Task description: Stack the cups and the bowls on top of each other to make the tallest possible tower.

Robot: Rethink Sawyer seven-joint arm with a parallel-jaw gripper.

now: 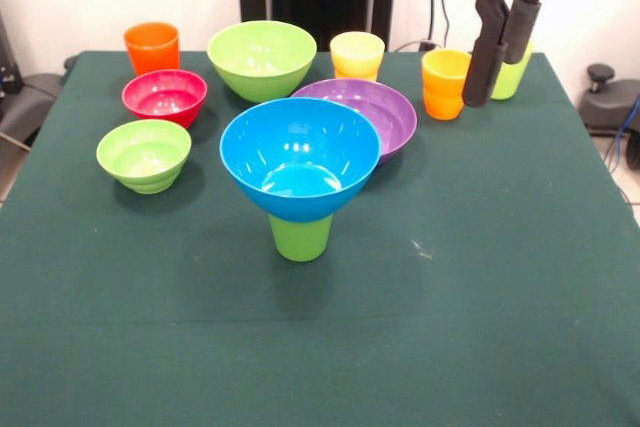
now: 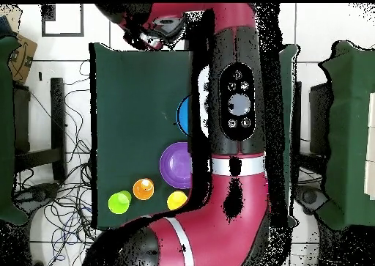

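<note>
A large blue bowl (image 1: 300, 152) sits on a green cup (image 1: 300, 237) at the table's middle, a two-piece tower. The purple bowl (image 1: 385, 109) lies right behind it. The large lime green bowl (image 1: 262, 57), small red bowl (image 1: 165, 97), small lime green bowl (image 1: 145, 154), orange cup (image 1: 152, 47) and pale yellow cup (image 1: 357, 55) stand apart. My gripper (image 1: 496, 79) hangs empty at the far right, high above the table's near edge and in front of the yellow-green cup (image 1: 514, 77).
In the overhead view my red arm (image 2: 234, 131) covers most of the green table (image 2: 132, 116). Only part of the blue bowl (image 2: 182, 113), the purple bowl (image 2: 173, 163) and three cups near the base (image 2: 143, 189) show.
</note>
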